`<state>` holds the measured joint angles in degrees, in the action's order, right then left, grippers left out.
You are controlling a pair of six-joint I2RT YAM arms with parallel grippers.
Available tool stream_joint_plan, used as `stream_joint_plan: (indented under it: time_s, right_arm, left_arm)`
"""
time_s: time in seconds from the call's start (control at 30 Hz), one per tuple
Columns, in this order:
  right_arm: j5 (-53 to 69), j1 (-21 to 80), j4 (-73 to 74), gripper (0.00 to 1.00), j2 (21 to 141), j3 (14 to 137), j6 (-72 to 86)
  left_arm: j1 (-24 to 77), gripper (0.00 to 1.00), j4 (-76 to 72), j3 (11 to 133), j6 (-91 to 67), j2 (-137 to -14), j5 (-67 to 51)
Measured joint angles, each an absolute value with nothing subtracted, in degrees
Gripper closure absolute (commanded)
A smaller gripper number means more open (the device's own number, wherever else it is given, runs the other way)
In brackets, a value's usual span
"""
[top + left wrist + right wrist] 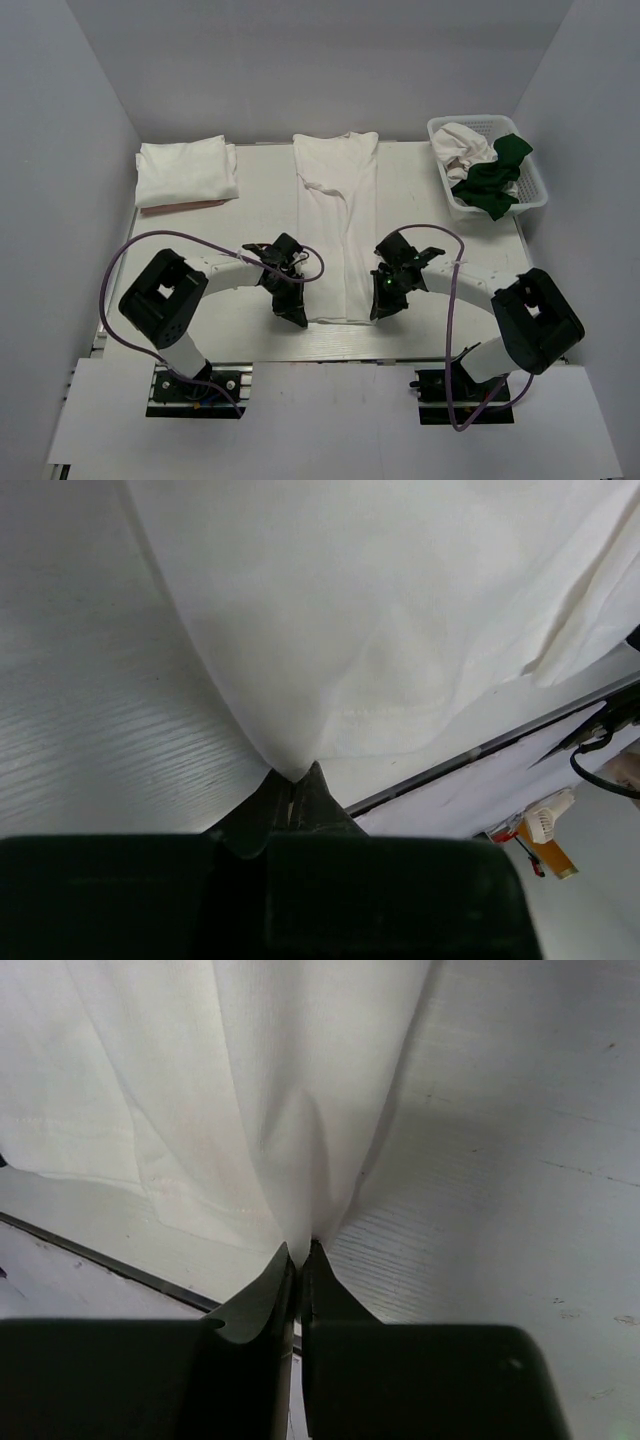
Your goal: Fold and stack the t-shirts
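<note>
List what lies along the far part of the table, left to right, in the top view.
folded white t-shirts → spread white t-shirt → lattice basket

Pale white wood-grain tabletop [200, 225], closed in left, right and behind by plain grey-white walls [320, 60]. At the far right corner, a white plastic lattice basket [536, 188], set slightly askew to the table edge and close to the right wall. Along the near edge, a thin dark strip [480, 750]; past it, a lower white board [320, 420]. Off the table in the left wrist view, a small orange-and-white object [548, 825], too blurred to identify.
</note>
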<state>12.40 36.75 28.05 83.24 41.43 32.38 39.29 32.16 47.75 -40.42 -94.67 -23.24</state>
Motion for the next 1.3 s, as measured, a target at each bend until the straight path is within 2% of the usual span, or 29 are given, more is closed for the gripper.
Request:
stream_joint_plan:
  time_s: [0.3,0.6,0.93,1.3]
  right_arm:
    - [11.81,36.88,30.17,1.00,80.82,42.13,32.38]
    - [0.95,36.75,34.48,1.00,80.90,55.40,31.42]
    - [-10.61,33.12,34.54,1.00,96.90,79.20,29.36]
    - [-14.76,28.10,36.14,1.00,109.36,96.57,26.46]
  left_arm:
    - [39.51,1.00,35.62,49.12,-40.10,-91.96,-18.96]
    - [38.30,1.00,38.00,61.76,-39.59,-91.64,-8.43]
    - [33.50,1.00,37.54,81.76,-38.83,-100.90,2.83]
    - [28.16,1.00,36.86,99.61,-32.95,-116.14,2.26]
